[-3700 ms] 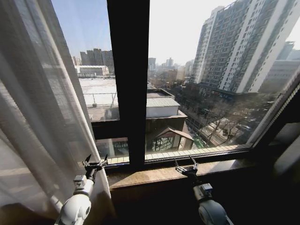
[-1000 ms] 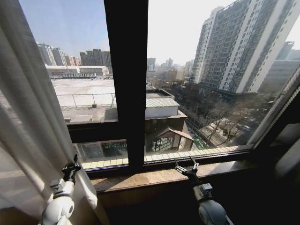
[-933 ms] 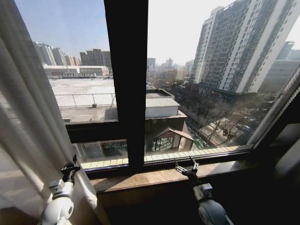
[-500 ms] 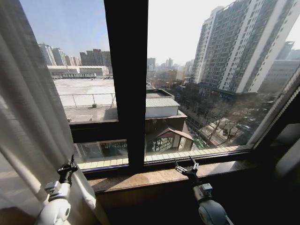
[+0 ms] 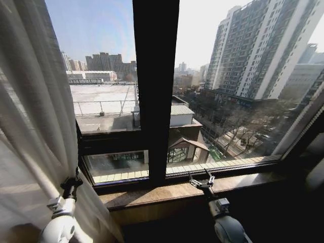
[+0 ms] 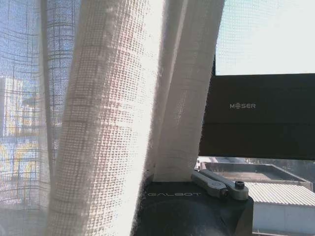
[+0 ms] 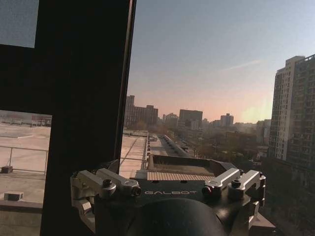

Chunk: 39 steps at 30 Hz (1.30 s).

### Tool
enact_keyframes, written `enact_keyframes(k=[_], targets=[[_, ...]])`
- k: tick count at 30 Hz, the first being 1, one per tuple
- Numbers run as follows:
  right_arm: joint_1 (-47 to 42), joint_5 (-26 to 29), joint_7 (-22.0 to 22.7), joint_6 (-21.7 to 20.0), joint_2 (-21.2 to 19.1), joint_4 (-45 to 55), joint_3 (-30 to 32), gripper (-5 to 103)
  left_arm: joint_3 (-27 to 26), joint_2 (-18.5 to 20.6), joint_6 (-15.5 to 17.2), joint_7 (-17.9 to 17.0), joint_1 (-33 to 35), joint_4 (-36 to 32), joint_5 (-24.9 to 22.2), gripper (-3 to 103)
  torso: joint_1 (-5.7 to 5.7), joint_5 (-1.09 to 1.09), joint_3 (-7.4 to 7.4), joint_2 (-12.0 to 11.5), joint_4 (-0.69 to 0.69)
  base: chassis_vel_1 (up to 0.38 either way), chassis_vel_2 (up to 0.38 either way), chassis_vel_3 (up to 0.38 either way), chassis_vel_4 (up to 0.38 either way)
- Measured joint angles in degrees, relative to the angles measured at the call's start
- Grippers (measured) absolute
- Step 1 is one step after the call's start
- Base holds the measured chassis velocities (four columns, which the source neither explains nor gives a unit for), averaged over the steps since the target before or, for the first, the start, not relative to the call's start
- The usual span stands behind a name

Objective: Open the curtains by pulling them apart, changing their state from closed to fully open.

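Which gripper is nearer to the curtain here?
The left. The left gripper is against the curtain folds at the window's left side; the right gripper sits open above the sill, well apart from the fabric.

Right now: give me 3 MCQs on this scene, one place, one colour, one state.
1. Where is the curtain?
A. the robot's left of the window
B. the robot's right
C. drawn across the window

2. What colour is the window frame?
A. white
B. black
C. red

3. What is the left end effector doing?
A. hanging free, open
B. resting on the sill
C. shut on curtain fabric

Answers: 1 A, the fabric hangs bunched at the left. 2 B, the bars are black. 3 C, a pleat is pinched in it in the left wrist view. The right end effector waits open above the sill.
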Motion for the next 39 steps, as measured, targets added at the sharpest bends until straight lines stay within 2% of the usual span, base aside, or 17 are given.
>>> enact_keyframes(k=[39], targets=[[0.0,0.0,0.0,0.0,0.0,0.0,0.0,100,-3.63,-1.27,-0.76,-0.39,3.45,-1.06,0.13,0,0.0,0.01,0.0,0.0,0.0,0.383,0.313,-0.383,-0.312]])
